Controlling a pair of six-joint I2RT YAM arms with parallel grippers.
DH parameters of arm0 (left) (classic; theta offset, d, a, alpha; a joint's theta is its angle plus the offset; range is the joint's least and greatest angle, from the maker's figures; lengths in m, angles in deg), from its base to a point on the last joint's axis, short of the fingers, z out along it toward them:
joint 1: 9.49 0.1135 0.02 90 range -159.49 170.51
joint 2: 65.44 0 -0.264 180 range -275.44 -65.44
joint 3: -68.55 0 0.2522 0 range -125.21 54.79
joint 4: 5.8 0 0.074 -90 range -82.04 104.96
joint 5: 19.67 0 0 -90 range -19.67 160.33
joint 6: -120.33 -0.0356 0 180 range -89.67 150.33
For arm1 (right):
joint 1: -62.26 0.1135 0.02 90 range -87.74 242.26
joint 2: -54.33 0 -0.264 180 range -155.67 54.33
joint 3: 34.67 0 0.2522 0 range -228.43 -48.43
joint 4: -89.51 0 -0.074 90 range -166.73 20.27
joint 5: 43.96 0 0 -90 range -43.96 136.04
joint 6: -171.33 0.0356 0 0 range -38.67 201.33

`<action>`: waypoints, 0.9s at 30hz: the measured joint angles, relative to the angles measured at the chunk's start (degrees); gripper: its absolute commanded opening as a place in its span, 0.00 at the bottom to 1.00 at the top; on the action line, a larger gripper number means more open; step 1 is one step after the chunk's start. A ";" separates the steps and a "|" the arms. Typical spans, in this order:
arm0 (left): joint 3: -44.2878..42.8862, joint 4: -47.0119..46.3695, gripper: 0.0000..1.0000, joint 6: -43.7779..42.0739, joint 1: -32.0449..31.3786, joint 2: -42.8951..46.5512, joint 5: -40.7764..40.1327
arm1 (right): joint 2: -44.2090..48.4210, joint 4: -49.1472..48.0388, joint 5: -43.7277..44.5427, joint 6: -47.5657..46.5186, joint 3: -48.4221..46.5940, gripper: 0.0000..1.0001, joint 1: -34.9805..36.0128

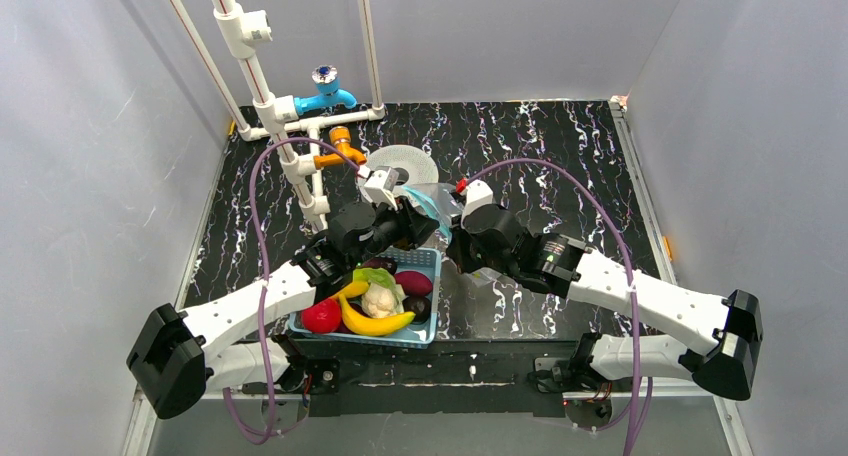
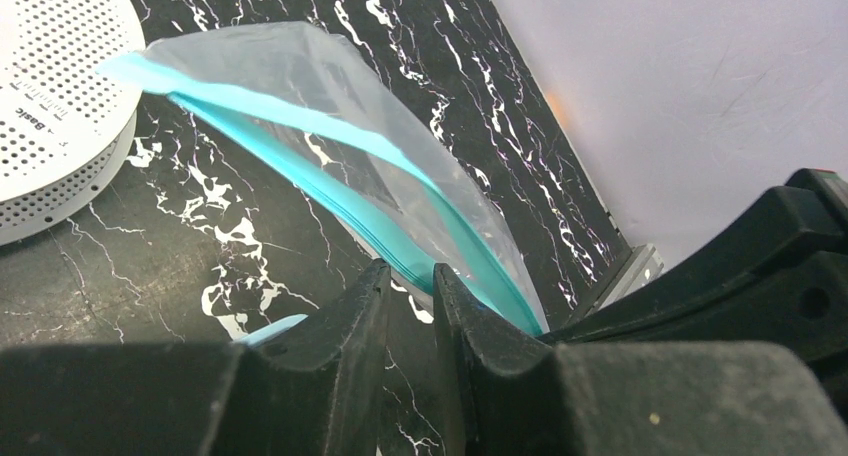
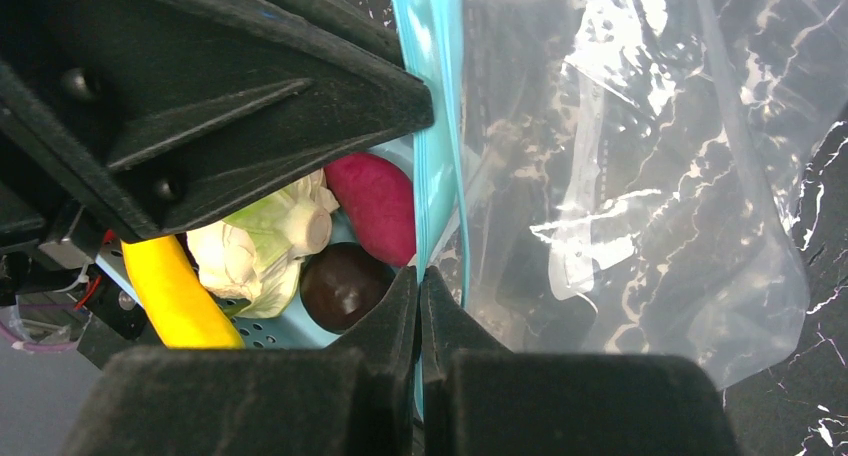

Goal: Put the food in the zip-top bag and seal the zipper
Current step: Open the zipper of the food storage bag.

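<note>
The clear zip-top bag (image 1: 437,208) hangs above the table between my two grippers, empty. My right gripper (image 3: 420,276) is shut on its teal zipper (image 3: 435,126); the pouch (image 3: 620,176) spreads to the right. My left gripper (image 2: 410,276) stands narrowly open, with the zipper (image 2: 300,126) running across its fingertips and dark table showing in the gap. The food lies in the light-blue basket (image 1: 432,296) below: a banana (image 1: 375,324), red apple (image 1: 322,316), cauliflower (image 1: 378,299) and maroon piece (image 1: 413,282). The right wrist view shows the maroon piece (image 3: 375,206) and a dark piece (image 3: 340,286).
White pipes with a blue tap (image 1: 325,96) and an orange valve (image 1: 340,141) stand at the back left. A white perforated disc (image 1: 405,164) lies just behind the bag, also seen in the left wrist view (image 2: 50,106). Grey walls enclose the black marbled table.
</note>
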 measured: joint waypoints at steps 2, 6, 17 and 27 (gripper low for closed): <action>0.00 0.22 0.30 0.02 0.02 -0.22 -0.02 | -0.13 -0.02 0.87 -0.02 -0.09 0.01 0.70; 0.00 0.83 0.35 0.17 0.20 -0.26 -0.04 | -1.31 -0.07 2.54 -0.26 -0.63 0.01 1.97; -0.02 1.68 0.34 0.55 0.96 -0.28 0.04 | -4.63 -1.07 5.16 -1.51 -1.22 0.01 3.65; -0.02 1.42 0.00 -0.59 1.79 -1.01 3.74 | -5.01 -1.18 5.53 -1.84 -1.33 0.29 4.70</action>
